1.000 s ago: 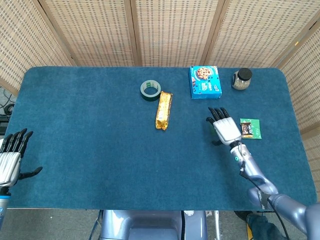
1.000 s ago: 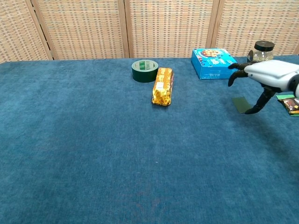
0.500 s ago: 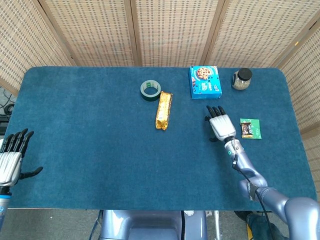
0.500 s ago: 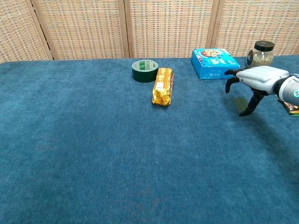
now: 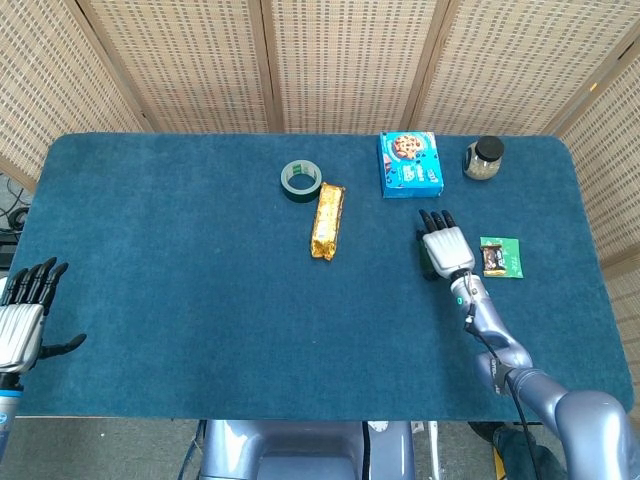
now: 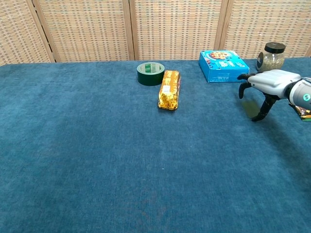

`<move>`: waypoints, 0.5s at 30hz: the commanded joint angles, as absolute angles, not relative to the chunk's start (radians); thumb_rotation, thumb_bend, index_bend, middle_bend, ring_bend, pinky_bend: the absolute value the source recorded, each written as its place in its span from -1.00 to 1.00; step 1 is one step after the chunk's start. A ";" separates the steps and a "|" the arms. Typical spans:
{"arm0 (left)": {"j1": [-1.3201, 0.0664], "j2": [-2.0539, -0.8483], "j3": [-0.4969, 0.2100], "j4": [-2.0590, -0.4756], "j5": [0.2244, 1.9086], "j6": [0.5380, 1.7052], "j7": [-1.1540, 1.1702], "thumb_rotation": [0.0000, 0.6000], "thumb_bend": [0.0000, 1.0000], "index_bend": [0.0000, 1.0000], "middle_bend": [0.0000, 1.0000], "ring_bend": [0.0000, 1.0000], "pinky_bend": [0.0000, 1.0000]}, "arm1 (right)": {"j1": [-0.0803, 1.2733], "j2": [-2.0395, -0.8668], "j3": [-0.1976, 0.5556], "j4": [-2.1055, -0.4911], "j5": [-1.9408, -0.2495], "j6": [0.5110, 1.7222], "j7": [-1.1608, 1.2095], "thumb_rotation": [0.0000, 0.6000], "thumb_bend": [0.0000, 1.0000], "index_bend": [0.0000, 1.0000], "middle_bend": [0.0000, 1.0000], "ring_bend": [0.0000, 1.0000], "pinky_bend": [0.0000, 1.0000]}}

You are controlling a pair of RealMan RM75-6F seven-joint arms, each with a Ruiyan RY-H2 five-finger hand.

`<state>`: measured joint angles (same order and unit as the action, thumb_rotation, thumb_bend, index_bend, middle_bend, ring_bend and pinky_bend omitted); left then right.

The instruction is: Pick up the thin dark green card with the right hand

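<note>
On the blue worktop (image 5: 200,300) lie six things, one of each. A single roll of dark green tape (image 5: 299,179) lies flat near the far middle, and one gold-wrapped snack bar (image 5: 328,220) lies lengthwise just beside it, on the near right side of the roll. One blue cookie box (image 5: 410,163) sits further right toward the far edge, and one small glass jar with a dark lid (image 5: 483,158) stands upright to the right of the box. One small green packet with a dark picture on it (image 5: 500,257) lies flat near the right edge.

The sixth thing is the thin dark green card (image 6: 251,109). It lies flat on the worktop between the snack bar and the green packet, directly under the right hand (image 5: 445,249); the head view hides nearly all of it (only a dark sliver shows at the hand's left edge), while the chest view shows a dull patch of it between the thumb and the fingers.

The right hand is palm down over the card, its dark fingers (image 6: 243,77) pointing toward the cookie box and the thumb angled down toward the cloth beside the card. Its fingers are spread and nothing is grasped. Whether the thumb tip touches the card cannot be told.

The left hand (image 5: 22,320) is at the near left edge of the worktop, well apart from everything, fingers spread and holding nothing.
</note>
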<state>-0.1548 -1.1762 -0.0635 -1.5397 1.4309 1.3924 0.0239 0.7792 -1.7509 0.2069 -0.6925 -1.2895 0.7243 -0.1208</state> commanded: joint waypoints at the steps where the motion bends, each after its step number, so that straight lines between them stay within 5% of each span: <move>1: -0.156 -1.176 -0.062 -1.540 1.432 1.390 0.022 1.00 -1.00 -1.00 -1.00 -1.00 -1.00 | 0.779 -1.750 0.203 -0.690 -1.290 0.724 -0.119 1.00 -0.74 -0.39 -1.00 -1.00 -1.00; 15: -0.159 -1.175 -0.061 -1.540 1.430 1.384 0.019 1.00 -1.00 -1.00 -1.00 -1.00 -1.00 | 0.797 -1.784 0.196 -0.608 -1.282 0.713 -0.146 1.00 -0.53 -0.35 -1.00 -1.00 -1.00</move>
